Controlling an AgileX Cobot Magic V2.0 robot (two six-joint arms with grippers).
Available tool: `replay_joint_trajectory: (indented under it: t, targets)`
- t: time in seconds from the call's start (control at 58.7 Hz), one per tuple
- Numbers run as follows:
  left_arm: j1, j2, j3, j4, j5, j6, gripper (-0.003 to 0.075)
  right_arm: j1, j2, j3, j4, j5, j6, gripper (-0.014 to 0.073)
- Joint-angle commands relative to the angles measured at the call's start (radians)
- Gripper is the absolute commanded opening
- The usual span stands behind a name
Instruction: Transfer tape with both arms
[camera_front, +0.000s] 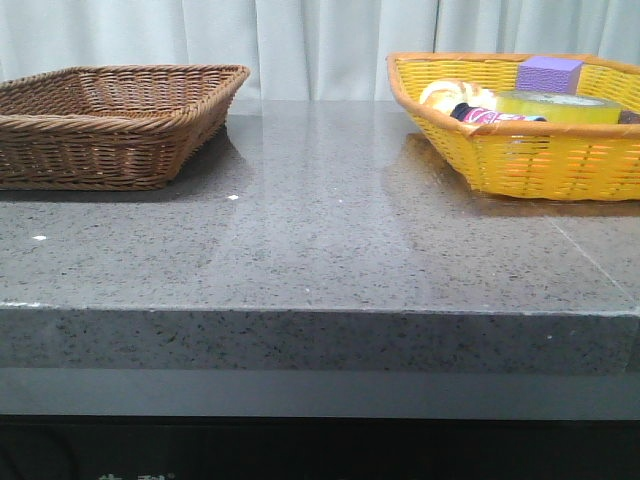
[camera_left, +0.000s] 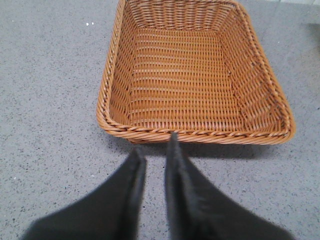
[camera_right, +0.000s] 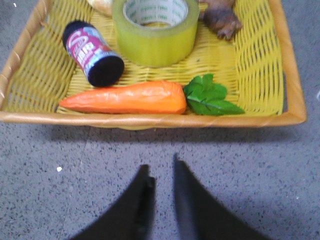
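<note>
Tape (camera_right: 155, 31) lay crowded beside bottle (camera_right: 93, 52) and carrot (camera_right: 125, 97); right claw (camera_right: 160, 186), nearly pressed together, might snag them while reaching.

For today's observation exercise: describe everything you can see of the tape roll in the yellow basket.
The tape is a wide roll of translucent yellow packing tape with a white core printed in green. It lies flat, hole upward, inside the yellow basket, untouched by either gripper. A can lies beside it, a carrot in front.
</note>
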Motion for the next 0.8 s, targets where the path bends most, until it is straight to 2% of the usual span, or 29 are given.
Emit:
replay_joint_trajectory:
  t: [0.0,0.017,0.051,0.102,0.307,0.784]
  targets:
    - [0.001,0.018,-0.034,-0.002,-0.094,0.005,0.0393,-0.003,0.021,-0.037,-0.009,-0.056,-0.011,0.0449]
    - [0.001,0.021,-0.034,-0.002,-0.097,0.005,0.045,-0.003,0.027,-0.038,-0.009,-0.056,-0.011,0.0507]
    - [0.001,0.023,-0.034,-0.002,-0.099,0.005,0.0495,-0.003,0.029,-0.04,-0.009,-0.056,-0.011,0.0561]
    - [0.001,0.025,-0.034,-0.002,-0.099,0.005,0.0542,-0.003,0.033,-0.049,-0.008,-0.05,-0.01,0.0596]
    - [-0.073,0.042,-0.034,-0.007,-0.111,0.018,0.0545,-0.003,0.099,-0.175,-0.008,0.006,-0.008,0.0591]
    - [-0.521,0.042,-0.034,-0.007,-0.152,0.033,0.0545,-0.014,0.502,-0.623,-0.008,0.263,0.073,0.0591]
